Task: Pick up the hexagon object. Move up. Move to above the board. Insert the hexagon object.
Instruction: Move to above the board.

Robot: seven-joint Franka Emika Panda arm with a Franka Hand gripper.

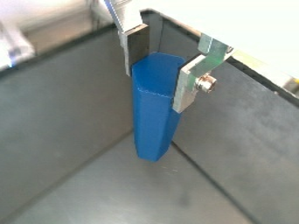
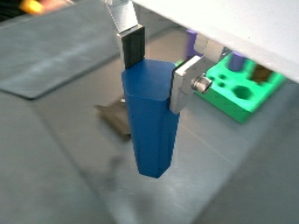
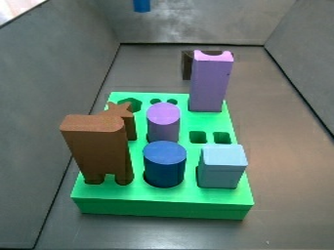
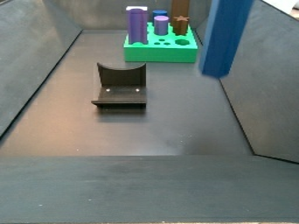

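In both wrist views the gripper (image 1: 158,66) has its fingers (image 2: 132,45) clamped on the top of the hexagon object (image 2: 152,118), which hangs upright clear of the table (image 2: 70,166). In a side view the board (image 3: 163,200) holds a brown block (image 3: 98,148), a purple cylinder (image 3: 163,124), a dark-blue cylinder (image 3: 163,164), a light-blue cube (image 3: 222,166) and a tall purple block (image 3: 212,80). The fixture (image 4: 121,86) stands apart, near the board.

a lab test rig: grey walled bin, fixture (image 4: 119,86), green board (image 3: 163,200), gripper (image 2: 158,69) overhead.
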